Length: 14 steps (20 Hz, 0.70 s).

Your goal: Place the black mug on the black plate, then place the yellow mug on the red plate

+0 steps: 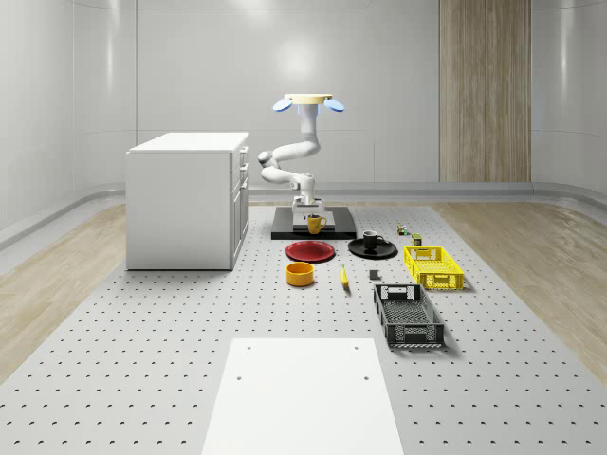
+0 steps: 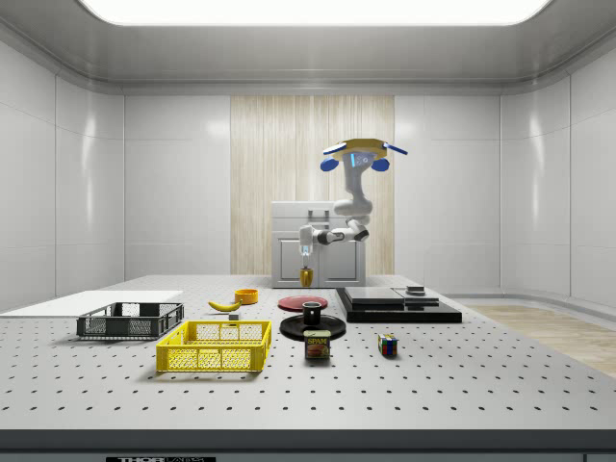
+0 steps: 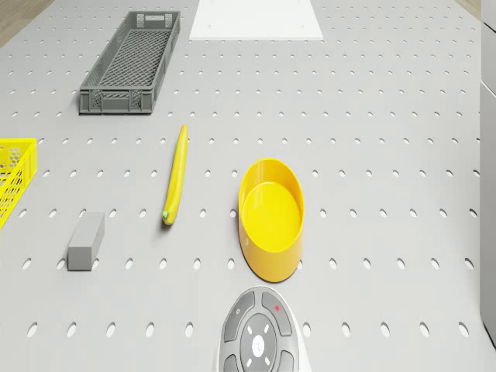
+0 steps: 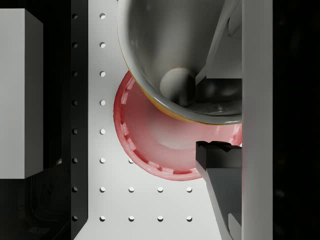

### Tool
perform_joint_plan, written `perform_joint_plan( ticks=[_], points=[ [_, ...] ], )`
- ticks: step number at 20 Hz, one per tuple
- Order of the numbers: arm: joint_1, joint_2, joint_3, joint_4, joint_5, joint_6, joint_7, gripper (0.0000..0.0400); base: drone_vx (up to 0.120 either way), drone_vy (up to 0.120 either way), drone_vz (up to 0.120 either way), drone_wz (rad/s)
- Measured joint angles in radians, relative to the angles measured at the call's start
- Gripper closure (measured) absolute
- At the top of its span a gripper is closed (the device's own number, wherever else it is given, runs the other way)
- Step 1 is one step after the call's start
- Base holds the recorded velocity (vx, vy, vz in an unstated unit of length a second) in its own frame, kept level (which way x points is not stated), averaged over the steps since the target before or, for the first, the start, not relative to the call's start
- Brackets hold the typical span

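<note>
The drone [image 1: 308, 102] hovers above the far side of the table, over the black platform [image 1: 332, 232]. Its arm reaches down, and my gripper [image 1: 310, 210] is open around the rim of the yellow mug [image 1: 316, 224], which is in the air. In the wrist view the yellow mug [image 4: 170, 55] hangs over the red plate [image 4: 165, 145], offset towards one edge of it, with one finger [image 4: 220, 160] outside the rim. The red plate [image 1: 310, 251] lies flat on the table. To the whole-scene view's right, the black mug [image 1: 370, 240] stands upright on the black plate [image 1: 384, 251].
A white cabinet [image 1: 188, 199] stands at the whole-scene view's left. In front of the plates lie a yellow bowl [image 1: 301, 274], a banana [image 1: 343, 276], a yellow basket [image 1: 432, 266], a grey crate [image 1: 408, 315] and a white sheet [image 1: 302, 393]. A can [image 2: 318, 345] and a cube [image 2: 387, 346] sit nearby.
</note>
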Motion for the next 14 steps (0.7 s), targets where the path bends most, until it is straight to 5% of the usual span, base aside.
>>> perform_joint_plan(
  ticks=[14],
  points=[
    [0.006,0.001,-0.074,0.085,-0.064,0.081,-0.045,0.0290,0.000,0.000,0.000,0.000]
  ],
)
